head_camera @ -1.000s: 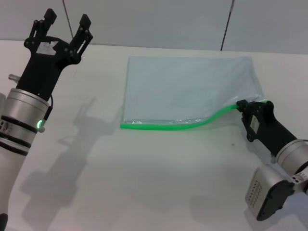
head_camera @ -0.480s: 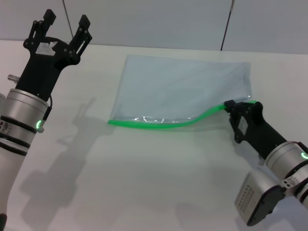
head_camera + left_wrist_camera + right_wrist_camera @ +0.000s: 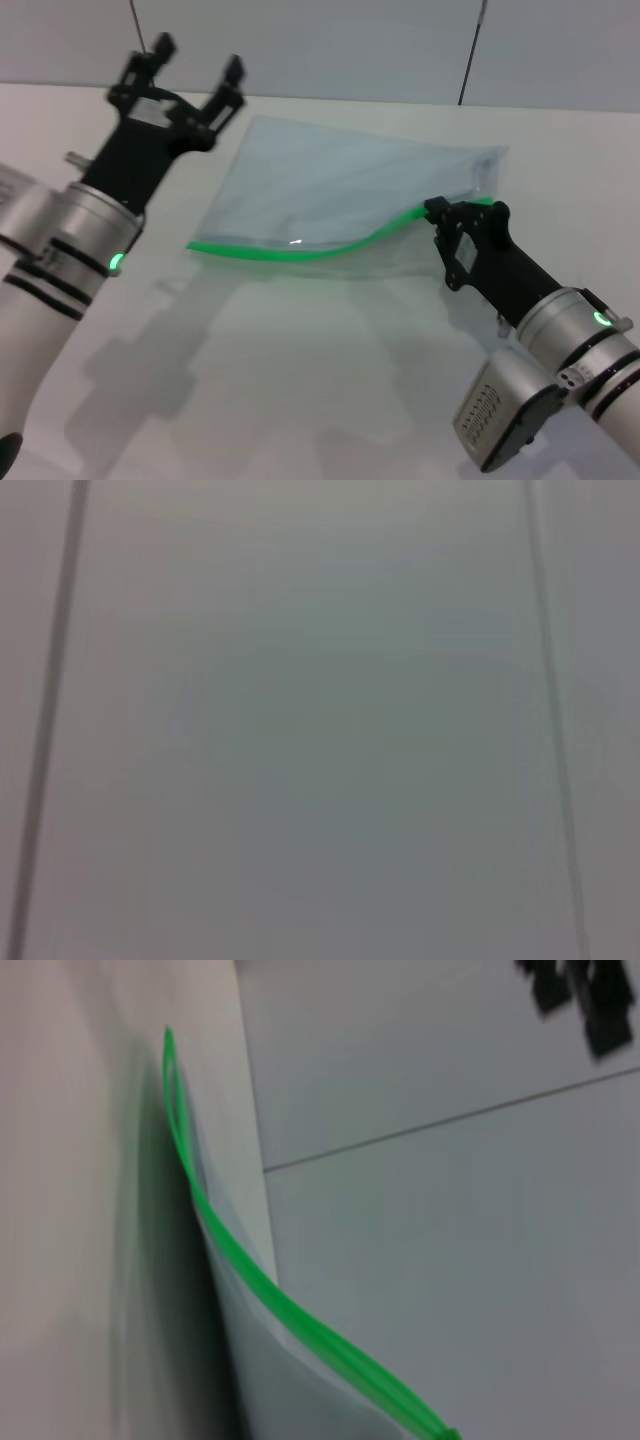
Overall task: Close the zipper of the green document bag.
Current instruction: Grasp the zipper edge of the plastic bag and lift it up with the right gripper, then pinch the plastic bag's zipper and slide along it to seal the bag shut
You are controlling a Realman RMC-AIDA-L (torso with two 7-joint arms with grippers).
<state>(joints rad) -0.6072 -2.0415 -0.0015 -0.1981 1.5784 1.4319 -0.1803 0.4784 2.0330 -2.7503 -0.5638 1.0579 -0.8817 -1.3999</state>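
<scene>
The green document bag (image 3: pixel 330 185) lies slanted across the white table, a translucent pale pouch. Its zipper (image 3: pixel 290 253) is a bright green strip along the near edge, rising in a curve at its right end. My right gripper (image 3: pixel 457 213) is shut on that raised right end, just above the table. The slider tab is not visible. Open and empty, my left gripper (image 3: pixel 190 75) hovers over the bag's far left corner. The right wrist view shows the zipper (image 3: pixel 280 1305) curving away along the bag (image 3: pixel 245 1360). The left wrist view shows only blurred grey panel.
The white table (image 3: pixel 300 380) stretches out around the bag. A grey panelled wall (image 3: pixel 350 40) closes the far side. The left gripper's dark fingers (image 3: pixel 580 1000) show far off in the right wrist view.
My right gripper has moved left with the zipper end, pushing the bag leftward and turning it. The left arm has swung right, toward the bag's far left corner.
</scene>
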